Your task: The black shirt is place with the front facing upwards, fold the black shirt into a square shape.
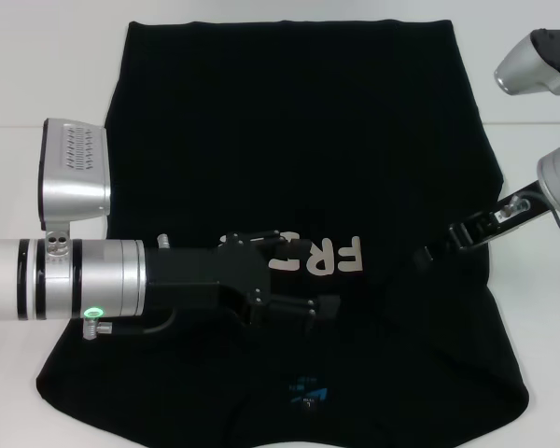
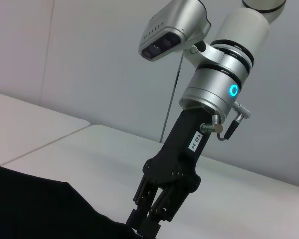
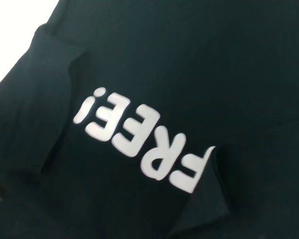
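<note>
The black shirt [image 1: 299, 140] lies spread on the white table, front up. Its pale "FREE!" lettering [image 1: 336, 257] is partly covered by my left arm, and the blue neck label [image 1: 308, 392] sits at the near edge. My left gripper [image 1: 329, 306] reaches in from the left and hovers low over the shirt's middle, just below the lettering. My right gripper [image 1: 431, 254] is above the shirt's right side. In the left wrist view it [image 2: 147, 224] is opening, its fingers slightly apart at the black cloth [image 2: 40, 209]. The right wrist view shows the lettering [image 3: 139, 134] and a fold beside the "F".
The white table [image 1: 37, 84] shows on both sides of the shirt and behind it. My left forearm [image 1: 75, 280] lies across the shirt's left side. The right arm's wrist camera hangs above the far right corner.
</note>
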{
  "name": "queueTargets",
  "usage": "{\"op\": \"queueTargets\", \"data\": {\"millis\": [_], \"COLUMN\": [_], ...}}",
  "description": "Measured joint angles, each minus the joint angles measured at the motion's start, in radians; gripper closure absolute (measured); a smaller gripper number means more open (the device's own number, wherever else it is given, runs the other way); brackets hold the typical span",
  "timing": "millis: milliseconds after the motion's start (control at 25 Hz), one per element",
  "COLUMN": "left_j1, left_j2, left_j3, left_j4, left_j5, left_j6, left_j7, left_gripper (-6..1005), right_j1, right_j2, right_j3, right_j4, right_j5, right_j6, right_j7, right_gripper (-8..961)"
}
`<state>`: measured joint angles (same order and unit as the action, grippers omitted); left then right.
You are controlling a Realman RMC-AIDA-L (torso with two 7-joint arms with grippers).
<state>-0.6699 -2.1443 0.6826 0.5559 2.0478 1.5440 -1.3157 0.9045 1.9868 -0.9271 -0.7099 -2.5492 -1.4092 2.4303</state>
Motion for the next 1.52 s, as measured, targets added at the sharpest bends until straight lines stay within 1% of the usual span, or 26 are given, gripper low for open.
{"op": "queueTargets", "data": {"millis": [120, 200, 280, 360, 440, 520, 560, 600, 680, 800, 880, 1000, 1080, 1240, 1320, 1440, 1480, 1520], "left_j1": [0.001, 0.003, 0.012, 0.017, 0.021, 0.025, 0.029, 0.029, 0.033, 0.044, 0.056, 0.092, 0.118, 0.175, 0.202, 0.224, 0.231, 0.233], "left_j2": [0.000, 0.001, 0.012, 0.025, 0.041, 0.053, 0.064, 0.064, 0.074, 0.087, 0.098, 0.114, 0.119, 0.120, 0.120, 0.121, 0.121, 0.122], "left_j3": [0.000, -0.001, -0.002, -0.002, -0.002, -0.004, -0.017, -0.017, -0.036, -0.054, -0.061, -0.058, -0.059, -0.089, -0.104, -0.130, -0.158, -0.168], "left_j4": [0.000, 0.002, 0.009, 0.014, 0.017, 0.018, 0.019, 0.019, 0.019, 0.021, 0.031, 0.062, 0.092, 0.186, 0.245, 0.296, 0.313, 0.317], "left_j5": [-0.002, -0.007, -0.027, -0.039, -0.058, -0.075, -0.086, -0.086, -0.089, -0.089, -0.088, -0.082, -0.075, -0.021, 0.031, 0.101, 0.139, 0.152], "left_j6": [0.001, 0.005, 0.027, 0.058, 0.099, 0.125, 0.149, 0.149, 0.168, 0.189, 0.196, 0.194, 0.193, 0.183, 0.181, 0.180, 0.180, 0.180], "left_j7": [-0.001, -0.002, -0.014, -0.025, -0.033, -0.041, -0.053, -0.053, -0.063, -0.079, -0.113, -0.172, -0.197, -0.284, -0.359, -0.427, -0.452, -0.458], "left_gripper": [67, 67, 67, 67, 66, 66, 66, 66, 66, 65, 65, 65, 65, 56, 56, 63, 65, 65], "right_j1": [-0.026, -0.058, -0.095, -0.143, -0.189, -0.243, -0.269, -0.290, -0.334, -0.371, -0.382, -0.391, -0.392, -0.377, -0.365, -0.342, -0.336, -0.329], "right_j2": [-0.004, -0.006, -0.008, -0.014, -0.019, -0.020, -0.019, -0.017, -0.014, -0.017, -0.019, -0.014, -0.010, -0.006, -0.003, 0.003, 0.004, 0.004], "right_j3": [0.040, 0.090, 0.144, 0.210, 0.259, 0.297, 0.308, 0.313, 0.324, 0.343, 0.347, 0.345, 0.344, 0.347, 0.345, 0.335, 0.333, 0.331], "right_j4": [-0.028, -0.061, -0.091, -0.103, -0.098, -0.084, -0.077, -0.067, -0.039, 0.024, 0.045, 0.050, 0.058, 0.082, 0.084, 0.086, 0.087, 0.087], "right_j5": [0.003, 0.016, 0.054, 0.133, 0.221, 0.324, 0.376, 0.415, 0.500, 0.567, 0.576, 0.576, 0.576, 0.579, 0.580, 0.574, 0.571, 0.568], "right_j6": [-0.006, -0.022, -0.049, -0.083, -0.106, -0.127, -0.137, -0.148, -0.171, -0.212, -0.235, -0.251, -0.250, -0.247, -0.246, -0.231, -0.223, -0.212], "right_j7": [-0.001, -0.017, -0.052, -0.111, -0.177, -0.260, -0.302, -0.338, -0.426, -0.536, -0.565, -0.593, -0.604, -0.618, -0.621, -0.621, -0.619, -0.617], "right_gripper": [605, 523, 426, 330, 287, 244, 222, 201, 158, 93, 13, 13, 13, 12, 12, 15, 16, 17]}}
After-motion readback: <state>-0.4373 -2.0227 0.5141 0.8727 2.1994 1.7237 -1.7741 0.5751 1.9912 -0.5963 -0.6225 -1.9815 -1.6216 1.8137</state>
